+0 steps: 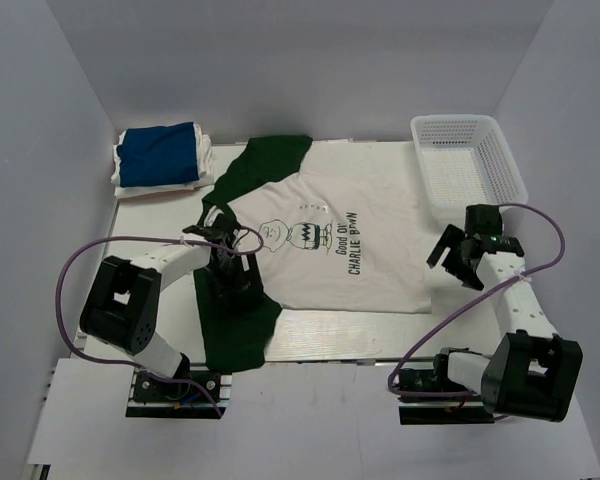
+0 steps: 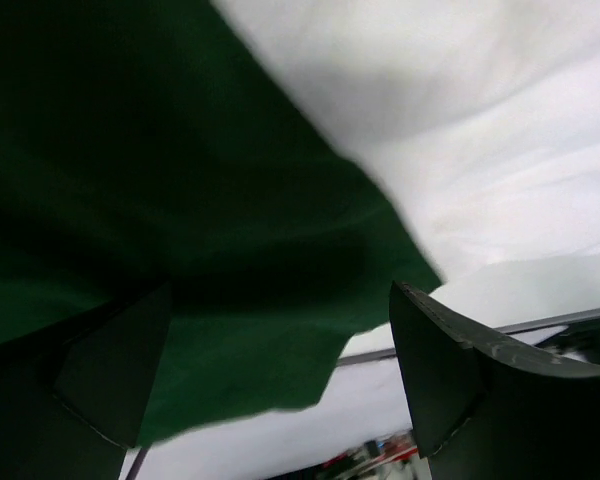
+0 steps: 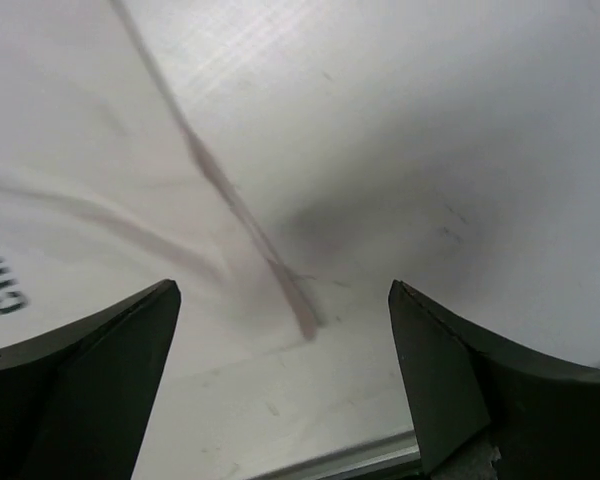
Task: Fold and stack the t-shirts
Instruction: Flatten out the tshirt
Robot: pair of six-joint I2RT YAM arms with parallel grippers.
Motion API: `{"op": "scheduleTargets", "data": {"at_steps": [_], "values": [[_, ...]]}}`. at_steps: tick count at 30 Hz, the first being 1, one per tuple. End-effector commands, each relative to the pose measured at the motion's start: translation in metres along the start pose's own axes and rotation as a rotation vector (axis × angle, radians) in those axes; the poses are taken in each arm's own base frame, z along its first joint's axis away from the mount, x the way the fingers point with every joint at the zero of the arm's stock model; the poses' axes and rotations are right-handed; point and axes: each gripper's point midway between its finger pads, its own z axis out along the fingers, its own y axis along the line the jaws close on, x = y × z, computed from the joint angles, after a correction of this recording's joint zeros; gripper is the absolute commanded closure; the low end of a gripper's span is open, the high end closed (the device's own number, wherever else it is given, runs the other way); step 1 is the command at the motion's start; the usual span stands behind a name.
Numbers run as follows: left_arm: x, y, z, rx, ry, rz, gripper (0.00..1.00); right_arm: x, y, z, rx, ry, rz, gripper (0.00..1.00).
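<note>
Here, the white printed t-shirt (image 1: pixel 380 235) lies flat.

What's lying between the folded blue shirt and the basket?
The spread white shirt: its green part sits nearest the blue shirt, its white cloth reaches almost to the basket. The top view shows it.

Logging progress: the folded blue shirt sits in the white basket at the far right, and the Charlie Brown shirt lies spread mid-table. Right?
No: the top view shows the folded blue shirt at the far left corner, not in the white basket. The Charlie Brown shirt does lie spread mid-table.
</note>
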Motion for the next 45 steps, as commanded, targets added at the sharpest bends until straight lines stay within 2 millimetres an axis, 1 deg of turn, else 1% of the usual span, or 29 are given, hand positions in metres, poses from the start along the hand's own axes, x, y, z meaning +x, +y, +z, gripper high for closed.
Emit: {"op": "scheduleTargets", "data": {"at_steps": [1,4,5,9,10,11,12,13,14,15,16,20,21,22,23,24,25,26,27,28,29,32,34,35,37,39,40,43,45], "values": [[-0.006,0.007,-0.029,-0.095,-0.03,0.071,0.01,-0.053,0.05,-0.039,-0.265,-0.193,-0.086,0.1],[-0.027,-0.017,-0.052,-0.031,-0.107,0.135,0.01,-0.041,0.077,-0.045,-0.42,-0.15,-0.132,0.1],[-0.035,-0.024,-0.057,-0.013,-0.136,0.154,0.01,-0.041,0.097,-0.05,-0.533,-0.149,-0.153,0.1],[-0.075,-0.044,-0.07,-0.006,-0.223,0.19,0.01,-0.034,0.119,-0.037,-0.574,-0.105,-0.182,0.1],[-0.088,-0.048,-0.071,-0.013,-0.258,0.192,0.01,-0.039,0.116,-0.033,-0.535,-0.122,-0.188,0.1],[-0.102,-0.054,-0.068,-0.02,-0.276,0.193,0.01,-0.044,0.132,-0.043,-0.549,-0.156,-0.241,0.1],[-0.118,-0.047,-0.065,-0.07,-0.318,0.178,0.01,-0.05,0.133,-0.033,-0.507,-0.167,-0.252,0.1],[-0.134,-0.055,-0.069,-0.076,-0.353,0.164,0.01,-0.056,0.129,-0.028,-0.461,-0.194,-0.279,0.1],[-0.145,-0.049,-0.052,-0.115,-0.324,0.147,0.01,-0.063,0.143,-0.036,-0.47,-0.221,-0.316,0.1],[-0.154,-0.048,-0.046,-0.141,-0.332,0.143,0.01,-0.059,0.14,-0.017,-0.406,-0.176,-0.334,0.1],[-0.168,-0.056,-0.049,-0.142,-0.356,0.132,0.01,-0.059,0.143,-0.014,-0.399,-0.171,-0.364,0.1],[-0.216,-0.06,-0.031,-0.183,-0.399,0.106,0.01,-0.059,0.18,0.018,-0.394,-0.102,-0.428,0.1],[-0.238,-0.07,-0.044,-0.168,-0.448,0.097,0.01,-0.071,0.183,0.03,-0.338,-0.126,-0.434,0.1],[-0.245,-0.066,-0.027,-0.197,-0.422,0.103,0.01,-0.069,0.186,0.043,-0.314,-0.106,-0.44,0.1],[-0.253,-0.068,-0.025,-0.205,-0.428,0.101,0.01,-0.083,0.19,0.044,-0.286,-0.136,-0.431,0.1],[-0.269,-0.074,-0.034,-0.196,-0.466,0.094,0.01,-0.095,0.194,0.044,-0.273,-0.158,-0.417,0.1],[-0.274,-0.07,-0.03,-0.208,-0.453,0.093,0.01,-0.094,0.189,0.064,-0.207,-0.139,-0.421,0.1],[-0.277,-0.064,-0.015,-0.233,-0.431,0.089,0.01,-0.098,0.19,0.067,-0.193,-0.146,-0.413,0.1],[-0.287,-0.064,-0.017,-0.227,-0.447,0.079,0.01,-0.111,0.197,0.064,-0.195,-0.174,-0.404,0.1],[-0.29,-0.057,-0.015,-0.236,-0.438,0.066,0.01,-0.104,0.191,0.084,-0.146,-0.129,-0.409,0.1],[-0.289,-0.059,-0.01,-0.22,-0.423,0.068,0.01,-0.11,0.195,0.084,-0.145,-0.138,-0.408,0.1],[-0.296,-0.054,0.006,-0.18,-0.396,0.06,0.01,-0.105,0.202,0.111,-0.132,-0.087,-0.426,0.1],[-0.299,-0.046,0.015,-0.172,-0.375,0.053,0.01,-0.115,0.213,0.118,-0.144,-0.089,-0.424,0.1],[-0.302,-0.05,0.018,-0.151,-0.377,0.057,0.01,-0.11,0.214,0.125,-0.135,-0.063,-0.436,0.1],[-0.311,-0.051,0.018,-0.136,-0.387,0.051,0.01,-0.128,0.228,0.124,-0.152,-0.106,-0.43,0.1],[-0.321,-0.049,0.022,-0.129,-0.389,0.041,0.01,-0.129,0.235,0.14,-0.168,-0.104,-0.447,0.1],[-0.326,-0.046,0.022,-0.12,-0.391,0.033,0.01,-0.143,0.247,0.141,-0.19,-0.13,-0.446,0.1],[-0.337,-0.056,0.02,-0.061,-0.403,0.037,0.01,-0.149,0.257,0.15,-0.187,-0.117,-0.469,0.1],[-0.341,-0.062,0.017,-0.035,-0.415,0.077,0.01,-0.169,0.276,0.135,-0.237,-0.184,-0.475,0.1]]}}
